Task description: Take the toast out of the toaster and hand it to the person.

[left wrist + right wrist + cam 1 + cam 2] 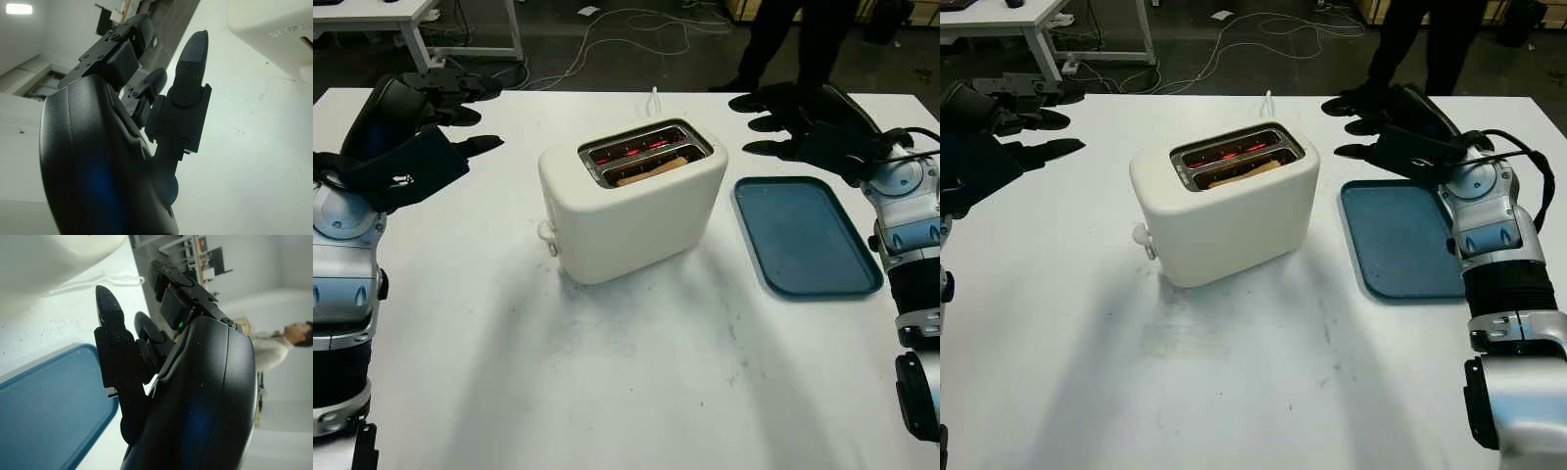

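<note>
While the toast (651, 172) sits low in the near slot of the toaster (631, 201), barely above the rim, the far slot glows red, so the elements look live. That is the main hazard as I judge it: fingers reaching down for the slice could touch hot wire or the metal slot edge, and with so little bread showing, a pinch may crumble the crust or slip off. A sideways pull could also tip or drag the toaster, which stands free on the table (607, 392) with its lever knob (546, 232) at its left end.

Both hands are open and hold nothing. The left hand (421, 127) hovers left of the toaster, well apart from it. The right hand (803, 122) hovers to the right, over the far end of the tray (808, 235), nearer the toaster than the left.

Room is generous: bare table lies in front and on the left, with the tray on the right, and the space above the slots is free for a straight lift. A white cord (654, 101) runs off the back edge behind the toaster and could snag. The person (803, 39) stands beyond the far edge, right of centre, so a handover goes across the table's back edge on the right hand's side.
</note>
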